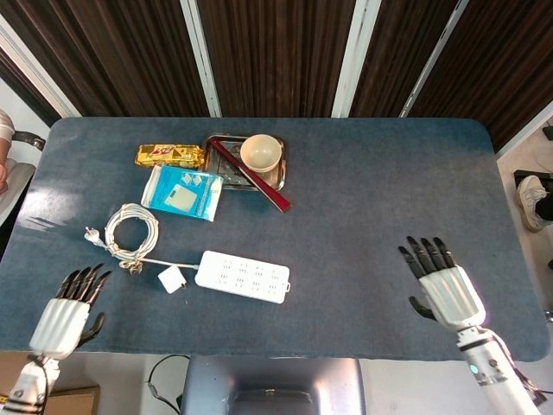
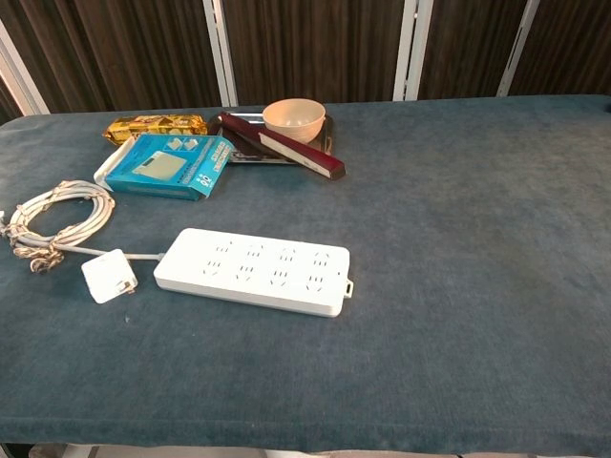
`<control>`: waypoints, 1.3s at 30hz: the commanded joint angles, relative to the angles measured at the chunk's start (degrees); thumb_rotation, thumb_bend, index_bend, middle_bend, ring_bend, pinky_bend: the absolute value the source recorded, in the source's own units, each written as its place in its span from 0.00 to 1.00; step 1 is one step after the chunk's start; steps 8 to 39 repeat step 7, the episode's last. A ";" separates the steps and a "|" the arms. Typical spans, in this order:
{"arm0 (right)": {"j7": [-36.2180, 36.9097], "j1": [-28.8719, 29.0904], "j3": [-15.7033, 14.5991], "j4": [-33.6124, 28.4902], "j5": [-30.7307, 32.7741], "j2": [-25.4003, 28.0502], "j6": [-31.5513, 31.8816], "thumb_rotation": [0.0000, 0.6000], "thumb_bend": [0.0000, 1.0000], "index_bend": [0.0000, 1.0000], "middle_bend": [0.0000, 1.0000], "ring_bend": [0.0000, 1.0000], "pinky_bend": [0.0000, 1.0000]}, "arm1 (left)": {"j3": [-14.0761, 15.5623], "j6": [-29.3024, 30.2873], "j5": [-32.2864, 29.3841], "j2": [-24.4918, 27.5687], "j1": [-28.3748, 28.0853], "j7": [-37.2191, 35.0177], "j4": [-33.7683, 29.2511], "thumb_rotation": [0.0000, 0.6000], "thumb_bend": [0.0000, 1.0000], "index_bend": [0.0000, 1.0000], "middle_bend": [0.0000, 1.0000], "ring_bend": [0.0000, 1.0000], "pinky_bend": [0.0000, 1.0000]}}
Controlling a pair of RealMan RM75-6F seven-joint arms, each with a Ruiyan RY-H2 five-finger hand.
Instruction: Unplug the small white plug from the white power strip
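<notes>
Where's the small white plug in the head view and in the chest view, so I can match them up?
Head view: the small white plug lies on the table, lower left of centre, just left of the white power strip.
Chest view: the plug lies at the left, just left of the strip, prongs showing.
Shared landmark: the coiled white cable behind the plug.

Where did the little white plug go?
The little white plug lies on the table in both views, just left of the power strip and near the coiled cable.
</notes>
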 commanded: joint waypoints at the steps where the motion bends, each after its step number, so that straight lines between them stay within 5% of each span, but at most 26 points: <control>1: 14.94 -10.21 -1.20 12.18 1.93 -2.05 8.17 1.00 0.35 0.00 0.00 0.00 0.00 | 1.69 1.31 0.80 3.54 2.27 -2.56 -2.54 1.00 0.47 0.00 0.00 0.00 0.07; 6: 18.23 -12.49 1.56 14.89 -0.46 -2.76 13.72 1.00 0.32 0.00 0.00 0.00 0.00 | -0.41 2.60 -0.43 3.73 3.54 -2.55 -2.20 1.00 0.47 0.00 0.00 0.00 0.07; 39: 18.63 -12.59 1.56 14.93 -0.90 -2.75 13.58 1.00 0.32 0.00 0.00 0.00 0.00 | -0.51 2.41 -0.51 3.85 3.66 -2.57 -2.43 1.00 0.47 0.00 0.00 0.00 0.07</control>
